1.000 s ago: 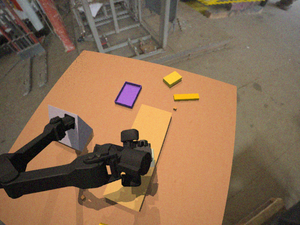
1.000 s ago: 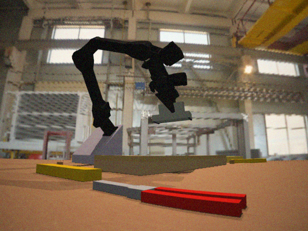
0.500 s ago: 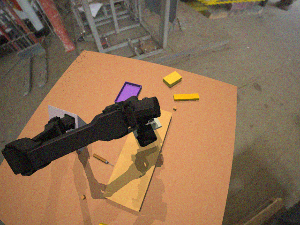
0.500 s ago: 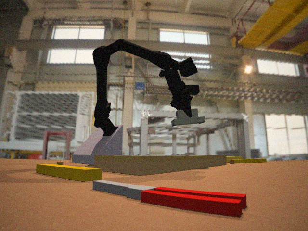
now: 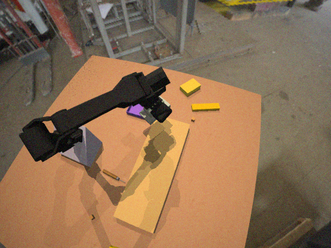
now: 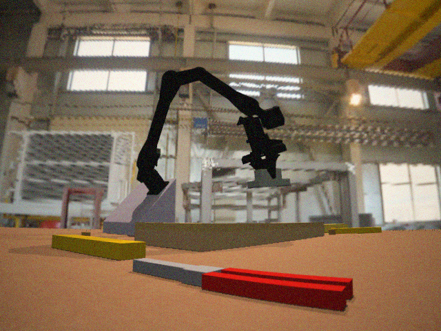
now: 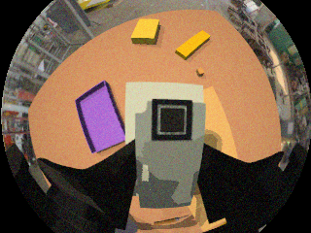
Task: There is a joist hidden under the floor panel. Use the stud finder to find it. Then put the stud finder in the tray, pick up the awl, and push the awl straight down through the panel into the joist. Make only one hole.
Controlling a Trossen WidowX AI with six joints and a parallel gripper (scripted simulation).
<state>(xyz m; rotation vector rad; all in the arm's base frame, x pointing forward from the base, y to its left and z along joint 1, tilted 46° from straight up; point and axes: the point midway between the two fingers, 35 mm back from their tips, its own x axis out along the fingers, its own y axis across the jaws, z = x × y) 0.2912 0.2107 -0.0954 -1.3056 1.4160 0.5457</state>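
Observation:
The gripper (image 5: 152,115) (image 6: 267,172) (image 7: 169,148) is shut on the grey stud finder (image 6: 254,183) (image 7: 165,194), holding it in the air beyond the far end of the floor panel's left side. The stud finder's dark square display faces the wrist camera. The pale wooden floor panel (image 5: 158,192) (image 6: 227,236) (image 7: 221,121) lies on the table; the arm's shadow falls on it. The purple tray (image 5: 135,109) (image 7: 102,118) is partly hidden behind the gripper in the top view. The awl (image 5: 110,174) (image 7: 167,220), with a wooden handle, lies left of the panel. No hole can be made out.
A yellow block (image 5: 190,86) (image 7: 146,30) and a yellow bar (image 5: 205,107) (image 7: 192,45) lie beyond the panel, near a small brown cube (image 5: 193,119) (image 7: 200,72). Another yellow bar (image 6: 98,246) and a red-and-grey object (image 6: 274,286) lie nearer the exterior camera. The arm stands on a grey wedge (image 5: 92,148).

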